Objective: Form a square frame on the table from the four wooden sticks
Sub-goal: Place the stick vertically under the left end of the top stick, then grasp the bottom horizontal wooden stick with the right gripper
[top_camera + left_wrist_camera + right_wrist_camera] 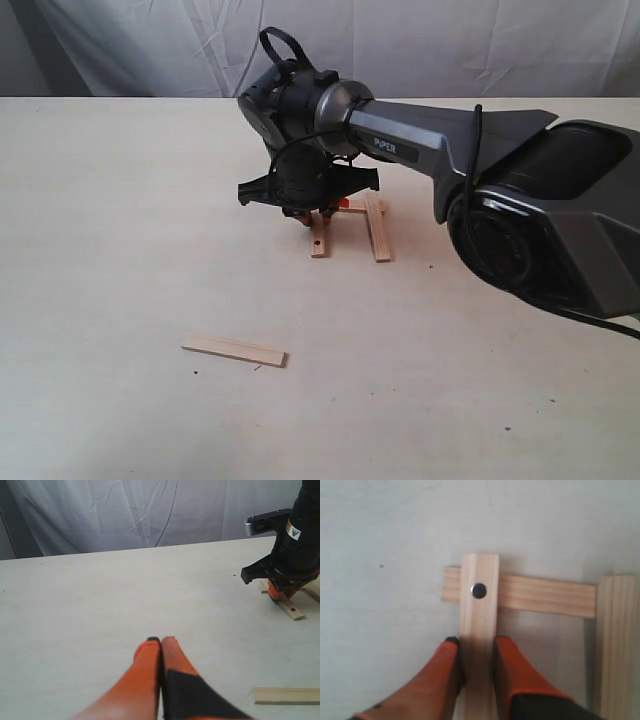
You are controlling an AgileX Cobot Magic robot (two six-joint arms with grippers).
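In the exterior view, the right hand (312, 212) is covering the far end of the dotted stick (319, 243) and the left part of the cross stick (352, 206). In the left wrist view, the picture edge is cutting off the loose stick (287, 695). In the right wrist view, the side stick (616, 645) is running out of frame, and the whole picture is appearing slightly blurred.

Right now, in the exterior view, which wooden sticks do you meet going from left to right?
Loose stick → dotted stick in the right pincer → far-right stick.
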